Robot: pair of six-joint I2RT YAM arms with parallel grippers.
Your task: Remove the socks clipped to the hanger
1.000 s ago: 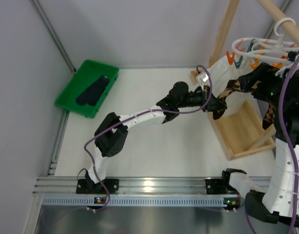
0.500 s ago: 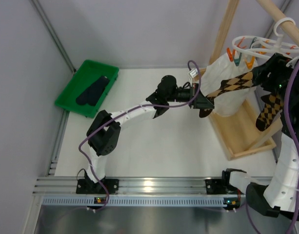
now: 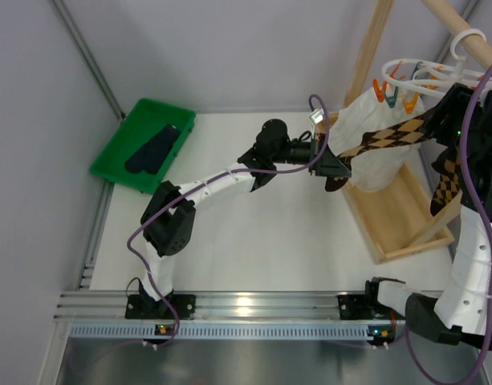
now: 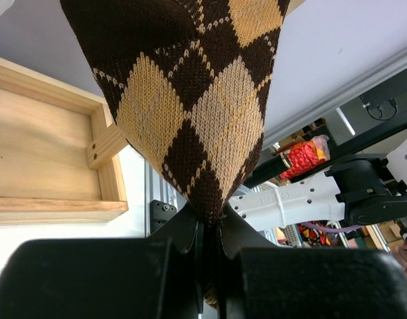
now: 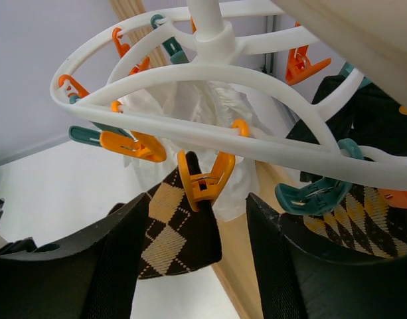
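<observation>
1. The left gripper point(image 3: 335, 170) reaches across the worktop point(image 3: 270, 233) toward the wooden rack point(image 3: 398, 216). Its jaws are pressed together on the toe end of an argyle sock point(image 3: 382, 138). In the left wrist view the brown and tan fabric point(image 4: 196, 100) narrows into the closed jaws point(image 4: 208, 229).
2. The argyle sock is stretched taut on a slant, from the left gripper up to the hanger point(image 3: 426, 76). An orange clip point(image 5: 202, 176) on the ring pinches its upper end point(image 5: 180, 232).
3. The hanger, a white double ring with orange and teal clips point(image 5: 210, 66), hangs by its hook point(image 3: 469, 40) from the rack's top pole.
4. The right gripper point(image 5: 198, 203) is raised just under the ring. Its jaws are spread, one on each side of the orange clip, with no visible contact.
5. A second argyle sock point(image 3: 448, 180) hangs from the hanger's right side, beside the right arm.
6. A white cloth point(image 3: 386, 164) hangs behind the stretched sock.
7. Dark socks point(image 3: 153, 148) lie in a green tray point(image 3: 109, 164) at the worktop's far left corner.
</observation>
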